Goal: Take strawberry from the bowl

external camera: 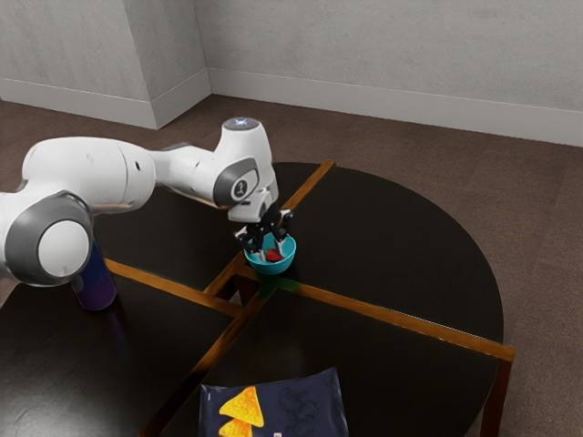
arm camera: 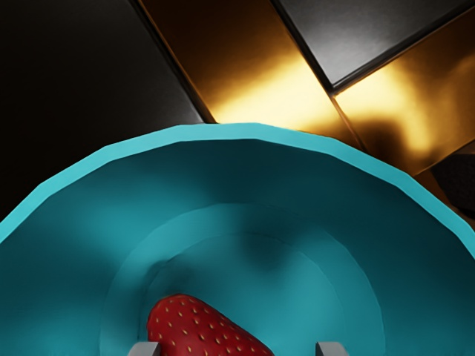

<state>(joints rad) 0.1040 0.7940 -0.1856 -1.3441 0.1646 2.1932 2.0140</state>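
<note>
Above the turquoise bowl (external camera: pixel 271 268), your hand (external camera: pixel 271 251) was lowered to the opening and stood open, its two sides parted around the strawberry (arm camera: pixel 194 328), with a gap between the fruit and one of them. The approach was, by judgement, complete or nearly so; closing on the fruit, lifting it past the rim and setting it down outside were left to you. The strawberry lay on its side inside the bowl, on the floor of it, ungripped. Its form was a blunt, tapering cone, red and glossy, dotted with small pale seeds. The bowl was smooth and matte, round in plan, with a faintly faceted rim and concentric steps toward its base. The counter (external camera: pixel 401 237) was rounded, its dark, polished panels divided by wooden strips (external camera: pixel 392 319) of warm brown. Upon it were a crinkled dark chip bag (external camera: pixel 314 405) and a blue-to-purple cylinder (external camera: pixel 95 287).
</note>
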